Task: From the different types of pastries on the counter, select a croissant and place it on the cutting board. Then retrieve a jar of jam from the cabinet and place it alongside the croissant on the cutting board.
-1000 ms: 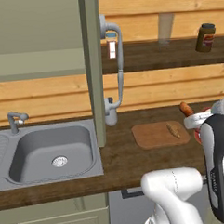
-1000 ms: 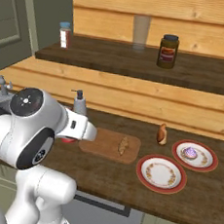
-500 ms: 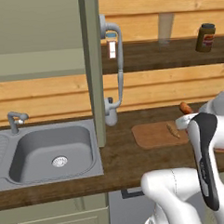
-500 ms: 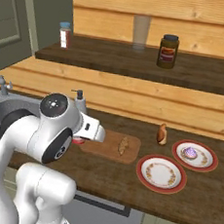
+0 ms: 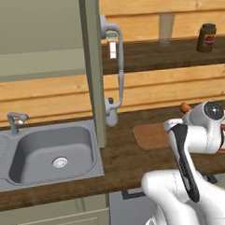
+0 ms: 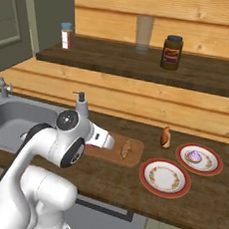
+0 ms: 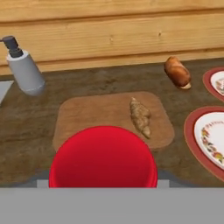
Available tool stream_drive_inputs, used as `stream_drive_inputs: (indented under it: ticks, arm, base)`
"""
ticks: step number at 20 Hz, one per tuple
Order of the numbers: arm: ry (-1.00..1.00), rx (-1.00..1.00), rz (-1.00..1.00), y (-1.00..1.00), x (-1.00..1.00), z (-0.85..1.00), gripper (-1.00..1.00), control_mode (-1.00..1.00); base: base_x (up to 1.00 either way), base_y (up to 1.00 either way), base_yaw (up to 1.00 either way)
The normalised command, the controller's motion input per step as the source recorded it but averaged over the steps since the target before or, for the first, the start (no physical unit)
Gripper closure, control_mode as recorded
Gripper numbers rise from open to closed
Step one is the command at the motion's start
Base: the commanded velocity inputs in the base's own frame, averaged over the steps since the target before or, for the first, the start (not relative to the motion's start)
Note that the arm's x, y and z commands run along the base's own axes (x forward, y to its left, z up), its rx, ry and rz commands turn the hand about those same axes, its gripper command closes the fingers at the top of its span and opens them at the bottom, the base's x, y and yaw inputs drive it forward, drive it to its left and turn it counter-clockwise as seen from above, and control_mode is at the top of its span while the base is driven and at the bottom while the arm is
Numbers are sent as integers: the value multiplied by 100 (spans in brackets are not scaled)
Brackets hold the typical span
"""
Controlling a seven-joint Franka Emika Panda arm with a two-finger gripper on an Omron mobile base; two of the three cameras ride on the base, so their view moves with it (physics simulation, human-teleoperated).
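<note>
Counter (image 7: 35, 118) with cutting board (image 7: 96, 116), plates (image 6: 165, 178)

A grey sink (image 5: 51, 152) is set into the worktop at the left, with a small tap (image 5: 14, 120) at its far left corner. A grey soap dispenser (image 7: 24, 68) stands just right of the sink. On the far shelf stand a dark brown jar (image 6: 171, 52), a clear glass (image 6: 143, 33) and a blue-capped shaker (image 6: 66, 35).
</note>
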Motion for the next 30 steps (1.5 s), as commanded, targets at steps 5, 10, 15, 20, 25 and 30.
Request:
stream_drive_inputs:
  ticks: [5, 10, 15, 20, 25, 30]
  arm:
    - [-4, 0, -10, 0, 66, -47, 100, -100]
    - [0, 4, -3, -12, 73, -23, 100, -100]
    - [7, 2, 0, -3, 14, -45, 100, -100]
    - [6, 0, 0, 0, -8, -62, 100, -100]
    - [-11, 0, 0, 0, 0, -74, 100, -100]
    - [-15, -5, 0, 2, 0, -95, 100, -100]
  base:
    - [0, 0, 0]
    - [0, 0, 0]
    - [0, 0, 0]
    - [0, 0, 0]
    - [0, 0, 0]
    - [0, 0, 0]
